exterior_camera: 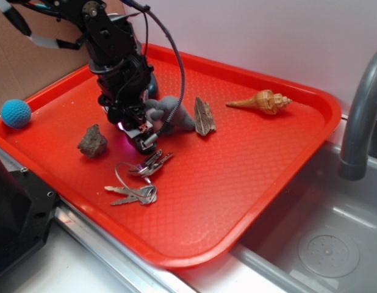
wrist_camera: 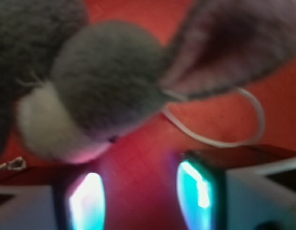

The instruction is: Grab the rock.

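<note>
Rock (exterior_camera: 92, 141), the small lumpy grey-brown stone with jagged faces, sat on the left part of the red plastic tray (exterior_camera: 237, 201), loose and untouched, with bare tray all around it. The black robot arm's gripper (exterior_camera: 137, 132) was down low near the tray surface, just to the right of the rock and apart from it. In the wrist view its two fingers (wrist_camera: 85, 201) were spread with red tray showing between them and nothing pinched, each one glowing blue-white on its inner face. Right in front of them was a fuzzy grey plush mouse toy (exterior_camera: 169, 113) with a pale snout and a thin white cord looping off it, pretty blurry up close. Next to the toy lay a flat splintery brown wood shard (exterior_camera: 204, 116), and further right a tan spiral seashell (exterior_camera: 262, 101). Nearer the front edge was a bunch of silver keys on a ring (exterior_camera: 140, 180). A blue knitted ball (exterior_camera: 16, 113) sat at the tray's far left corner. Tray rested half over a metal sink (exterior_camera: 323, 244) with a grey faucet (exterior_camera: 359, 110) on the right.
</note>
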### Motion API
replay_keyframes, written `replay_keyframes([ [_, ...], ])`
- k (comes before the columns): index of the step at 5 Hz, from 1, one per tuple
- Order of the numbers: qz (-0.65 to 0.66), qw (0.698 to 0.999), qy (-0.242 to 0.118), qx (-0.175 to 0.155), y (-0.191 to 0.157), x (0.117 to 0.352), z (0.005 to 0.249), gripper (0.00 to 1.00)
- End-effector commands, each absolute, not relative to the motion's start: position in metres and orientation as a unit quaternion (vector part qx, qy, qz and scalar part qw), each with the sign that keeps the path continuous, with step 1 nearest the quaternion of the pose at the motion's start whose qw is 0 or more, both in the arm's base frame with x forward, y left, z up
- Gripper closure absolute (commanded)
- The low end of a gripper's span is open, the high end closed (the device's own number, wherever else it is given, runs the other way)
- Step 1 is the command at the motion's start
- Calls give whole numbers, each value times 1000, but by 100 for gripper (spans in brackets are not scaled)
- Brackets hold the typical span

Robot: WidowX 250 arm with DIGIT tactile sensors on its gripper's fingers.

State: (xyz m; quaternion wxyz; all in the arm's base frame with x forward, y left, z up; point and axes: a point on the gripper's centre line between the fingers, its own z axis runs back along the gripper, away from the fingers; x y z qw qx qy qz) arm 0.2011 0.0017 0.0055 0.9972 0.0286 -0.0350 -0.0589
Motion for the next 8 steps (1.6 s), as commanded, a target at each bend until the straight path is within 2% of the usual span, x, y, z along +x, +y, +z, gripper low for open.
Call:
replay_keyframes([
  [1, -41, 999, -13, 16, 9, 169, 32, 0],
  [2, -42, 998, -35, -14, 13, 159, 72, 0],
  [3, -32, 999, -37, -19, 16, 149, 83, 0],
  [4, -37, 999, -16, -12, 14, 147, 75, 0],
  [5, -32, 999, 9, 5, 19, 145, 56, 0],
  [6, -18, 999, 22, 16, 31, 147, 37, 0],
  [7, -23, 999, 32, 21, 38, 137, 28, 0],
  [8, -31, 999, 40, 21, 36, 143, 17, 0],
])
